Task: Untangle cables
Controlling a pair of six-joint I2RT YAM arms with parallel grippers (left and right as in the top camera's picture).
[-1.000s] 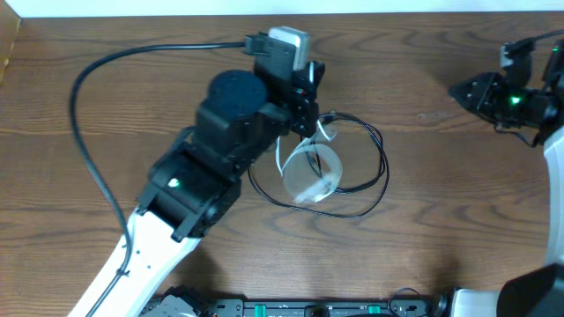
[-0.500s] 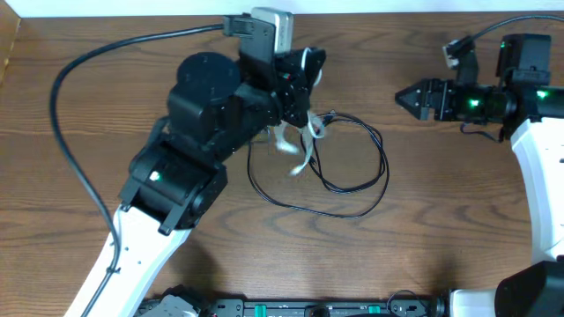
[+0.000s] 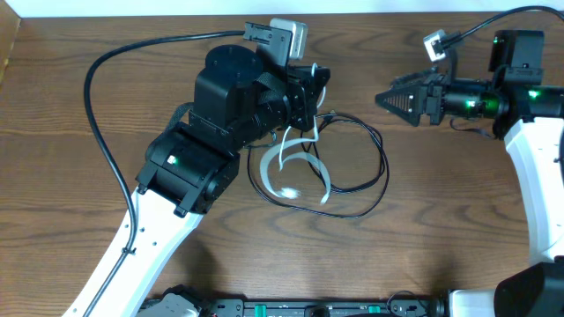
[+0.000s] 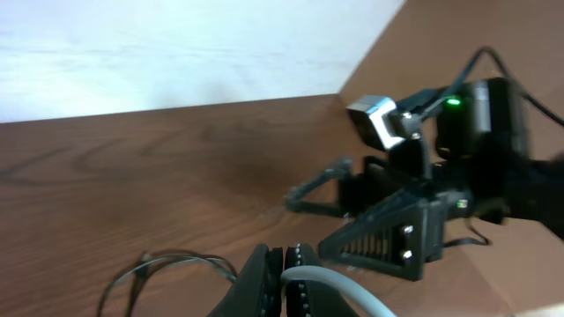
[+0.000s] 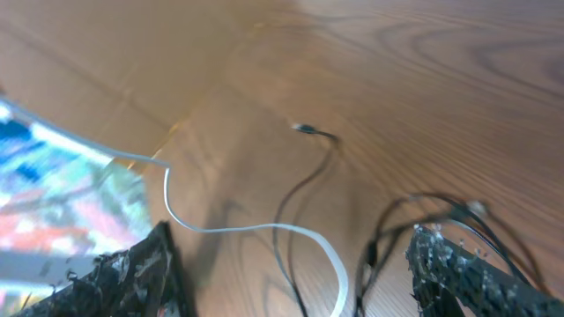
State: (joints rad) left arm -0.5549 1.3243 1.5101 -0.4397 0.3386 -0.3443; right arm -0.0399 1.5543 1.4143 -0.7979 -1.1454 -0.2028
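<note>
Near the centre of the overhead frame, on the matte wood-grain table (image 3: 458,238): the black cable (image 3: 381,163) in one wide thin loop, and the white cable (image 3: 298,167), flatter and a little broader, hanging in the air above that loop. Held at the upper end by the left gripper (image 3: 308,114), closed narrow on the white cord, as shown in the left wrist view by the pale strand coming out between the dark fingers (image 4: 260,282). Just right of the loop, toward the upper right of the frame, the right gripper (image 3: 395,97), spread wide and holding nothing, pointing at the tangle. Probably very light and limp, both cords; likely to sag, swing and drag each other when lifted. Smooth jackets, so perhaps slippery in a loose pinch. Better to take hold on a free stretch of black at the right side of the loop, away from the crossings and not at the small plug ends. Plug positions hard to tell.
</note>
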